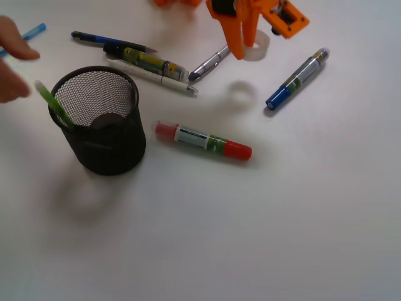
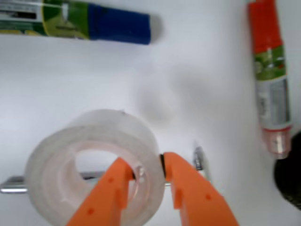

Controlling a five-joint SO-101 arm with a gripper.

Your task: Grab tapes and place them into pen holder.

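Note:
A translucent whitish tape roll hangs above the table, casting a faint ring shadow below it. My orange gripper is shut on its wall, one finger inside the ring and one outside. The pen holder, a black wire-mesh cup, stands at the left of the front view, well away from the gripper. Only its dark edge shows at the right in the wrist view. A dark round shape lies on the holder's bottom. No other tape shows.
A person's hand at the left edge is open beside a green pen at the holder's rim. Marker pens lie about: a red one, a blue one, a silver pen, several more behind the holder.

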